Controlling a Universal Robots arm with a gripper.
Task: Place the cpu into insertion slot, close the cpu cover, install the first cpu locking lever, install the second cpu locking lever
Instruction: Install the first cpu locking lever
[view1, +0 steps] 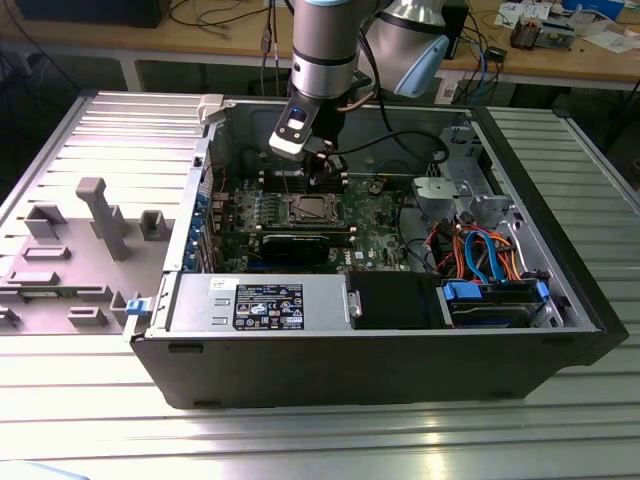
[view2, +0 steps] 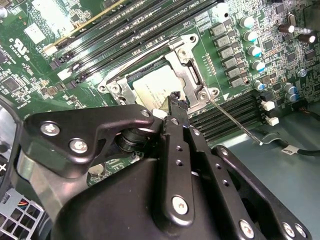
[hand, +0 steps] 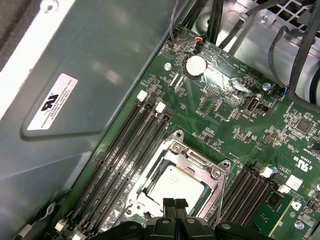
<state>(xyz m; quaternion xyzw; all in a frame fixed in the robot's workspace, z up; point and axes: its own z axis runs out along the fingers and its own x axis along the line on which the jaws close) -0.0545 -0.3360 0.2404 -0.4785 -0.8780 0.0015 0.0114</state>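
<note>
The cpu, a silvery square chip, lies in the insertion slot on the green board. The cpu cover, a silver frame with a window, lies flat around it; both appear again in the second wrist view, cpu and cover. A thin metal locking lever sticks out from the socket's corner over the memory slots. My gripper is shut with nothing between its fingers, its tips just above the chip's edge. It also appears in the second wrist view, gripper, and the exterior view, gripper.
Long black memory slots flank the socket on both sides. The open computer case walls in the board, with a black drive bay, blue and orange cables, and a grey case wall close by. A grey fixture stands outside, at the exterior view's left.
</note>
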